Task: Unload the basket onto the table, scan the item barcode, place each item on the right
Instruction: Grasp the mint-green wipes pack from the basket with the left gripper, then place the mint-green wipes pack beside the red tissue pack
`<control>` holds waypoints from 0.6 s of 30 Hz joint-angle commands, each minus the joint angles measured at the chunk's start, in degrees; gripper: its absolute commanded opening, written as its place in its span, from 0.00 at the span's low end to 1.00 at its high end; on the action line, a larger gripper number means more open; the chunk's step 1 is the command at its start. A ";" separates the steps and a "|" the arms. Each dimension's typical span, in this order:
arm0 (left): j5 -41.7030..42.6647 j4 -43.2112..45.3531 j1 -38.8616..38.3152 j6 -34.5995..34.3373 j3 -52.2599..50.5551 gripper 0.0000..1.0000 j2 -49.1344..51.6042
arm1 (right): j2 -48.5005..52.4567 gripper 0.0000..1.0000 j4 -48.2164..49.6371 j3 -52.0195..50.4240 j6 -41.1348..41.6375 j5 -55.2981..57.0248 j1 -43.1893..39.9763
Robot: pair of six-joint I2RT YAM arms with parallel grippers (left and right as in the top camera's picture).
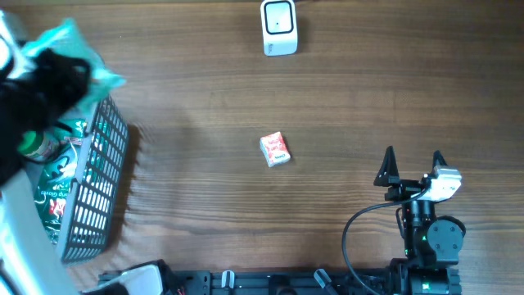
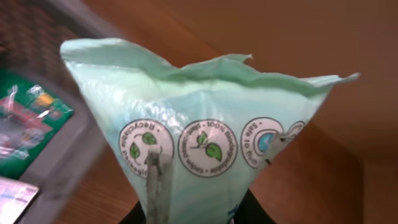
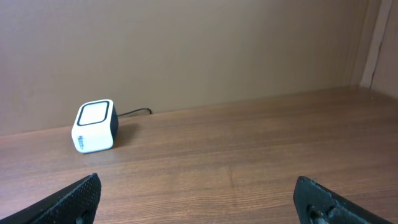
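A mint-green wipes pack [image 2: 205, 124] with round recycling marks fills the left wrist view. My left gripper [image 2: 199, 214] is shut on its lower end. From overhead the pack [image 1: 72, 43] is at the far left, above the basket's far end, with the black left arm [image 1: 49, 78] over it. No barcode shows on the visible face. The white scanner [image 1: 279, 26] stands at the far edge of the table; it also appears as the scanner [image 3: 94, 126] ahead left in the right wrist view. My right gripper [image 1: 413, 168] stands open and empty at the near right; the same gripper [image 3: 202, 202] has only bare wood between its fingers.
A grey wire basket [image 1: 98, 184] at the left edge holds green packets [image 1: 57, 176]. Its blurred rim [image 2: 68, 149] and a green packet [image 2: 31, 121] appear in the left wrist view. A small red box [image 1: 275, 149] lies mid-table.
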 commanded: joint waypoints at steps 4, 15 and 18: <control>-18.08 7.45 -41.24 -9.86 -2.80 0.18 7.87 | -0.37 1.00 0.31 -0.07 -1.14 -0.87 -0.17; -21.81 12.87 -60.13 -17.33 -4.76 0.20 45.40 | -0.37 1.00 0.28 -0.07 -1.11 -0.87 -0.17; -21.55 12.35 -60.76 -19.28 -4.94 0.20 51.01 | -0.37 1.00 0.31 -0.07 -1.14 -0.87 -0.17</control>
